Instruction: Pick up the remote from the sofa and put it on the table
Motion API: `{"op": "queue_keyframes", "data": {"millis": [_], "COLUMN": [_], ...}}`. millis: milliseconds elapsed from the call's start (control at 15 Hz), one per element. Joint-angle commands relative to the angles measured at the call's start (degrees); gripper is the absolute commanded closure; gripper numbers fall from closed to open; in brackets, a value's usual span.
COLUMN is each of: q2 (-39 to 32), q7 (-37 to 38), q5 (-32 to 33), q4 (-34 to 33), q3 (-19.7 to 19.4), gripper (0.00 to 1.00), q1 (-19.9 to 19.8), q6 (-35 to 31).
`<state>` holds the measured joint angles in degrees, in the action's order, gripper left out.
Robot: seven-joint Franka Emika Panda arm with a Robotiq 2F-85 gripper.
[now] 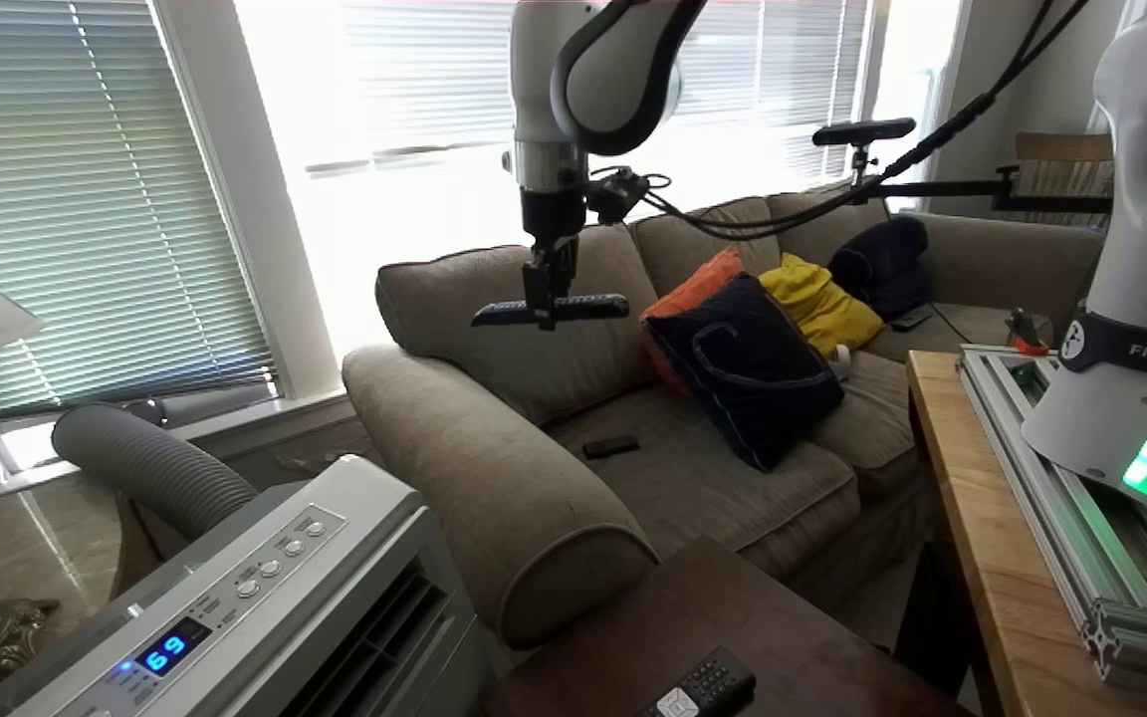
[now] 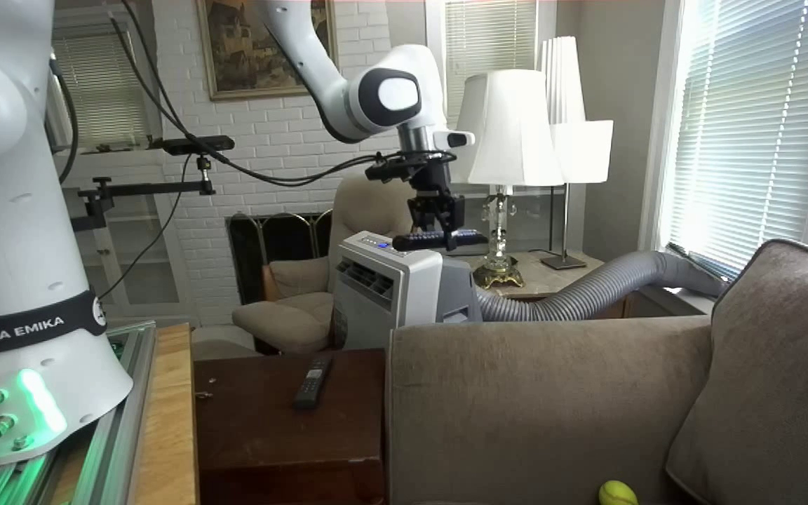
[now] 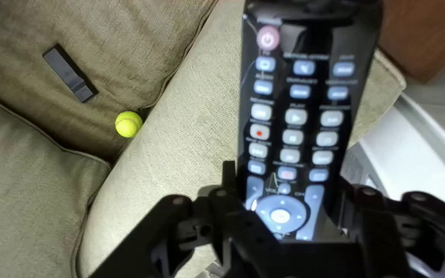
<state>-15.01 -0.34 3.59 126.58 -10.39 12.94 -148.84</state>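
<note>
My gripper is shut on the remote, holding it level in the air above the sofa's rolled arm. The remote is slim and black and shows in both exterior views [image 1: 598,306] [image 2: 419,243]. In the wrist view its button face [image 3: 294,125] is toward the camera, with its lower end between the fingers. The gripper shows in all views [image 1: 546,314] [image 2: 450,240] [image 3: 288,185]. The taupe sofa [image 1: 479,468] [image 2: 544,393] lies below. The low dark brown table [image 1: 802,637] [image 2: 253,428] stands against the sofa arm's outer side; brown shows at the wrist view's upper right.
Another black remote [image 1: 708,682] [image 2: 313,382] lies on the table. A dark gadget [image 1: 610,446] [image 3: 62,67] and a tennis ball [image 2: 617,493] [image 3: 128,124] lie on the sofa seat. The air conditioner [image 1: 374,498] [image 2: 390,280] and wooden bench [image 1: 992,538] flank the table.
</note>
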Motion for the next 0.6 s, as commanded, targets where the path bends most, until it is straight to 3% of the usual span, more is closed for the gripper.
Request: {"op": "queue_keyframes", "data": {"millis": [0,400,467,533], "q2": [13.72,24.21,19.62,20.89], "q7": [-10.35,-25.92,-21.56,-22.89], "q5": [0.21,-1.7,-1.1,-1.11], "q4": [10.33,18.55,14.5,15.75], "q3": [6.58,10.92,11.04,11.21], "gripper": [0.73,0.73,0.48,0.48], "q1": [-5.17,-6.24,-6.55,-6.37], "q6": [4.84,13.52,11.21,12.33]}}
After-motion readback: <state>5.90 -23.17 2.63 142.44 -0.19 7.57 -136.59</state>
